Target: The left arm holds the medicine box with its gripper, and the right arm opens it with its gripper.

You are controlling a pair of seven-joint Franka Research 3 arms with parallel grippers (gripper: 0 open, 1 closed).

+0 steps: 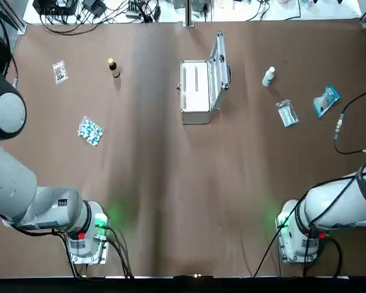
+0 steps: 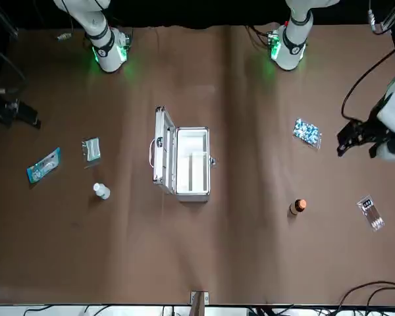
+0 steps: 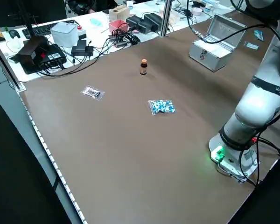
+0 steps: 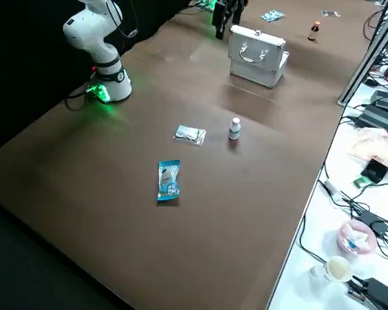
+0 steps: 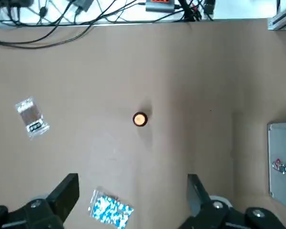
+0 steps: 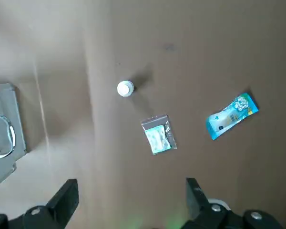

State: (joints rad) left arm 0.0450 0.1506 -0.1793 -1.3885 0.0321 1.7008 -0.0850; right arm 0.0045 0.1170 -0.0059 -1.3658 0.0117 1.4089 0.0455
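Both arms are raised high above the bench, wrists turned straight down. The left hand (image 5: 132, 186) hangs over the bench's left part with fingers spread wide and holding nothing; the right hand (image 6: 131, 187) hangs likewise over the right part, fingers apart. The medicine box (image 1: 195, 91) sits mid-bench toward the far edge, already open, its lid upright on the robot's right side and its white inside showing. A brown bottle (image 1: 113, 67) and a pill pack (image 1: 90, 130) lie to its left, a white bottle (image 1: 268, 76) and a blue packet (image 1: 326, 100) to its right. Bare bench stretches between the box and the arm bases.
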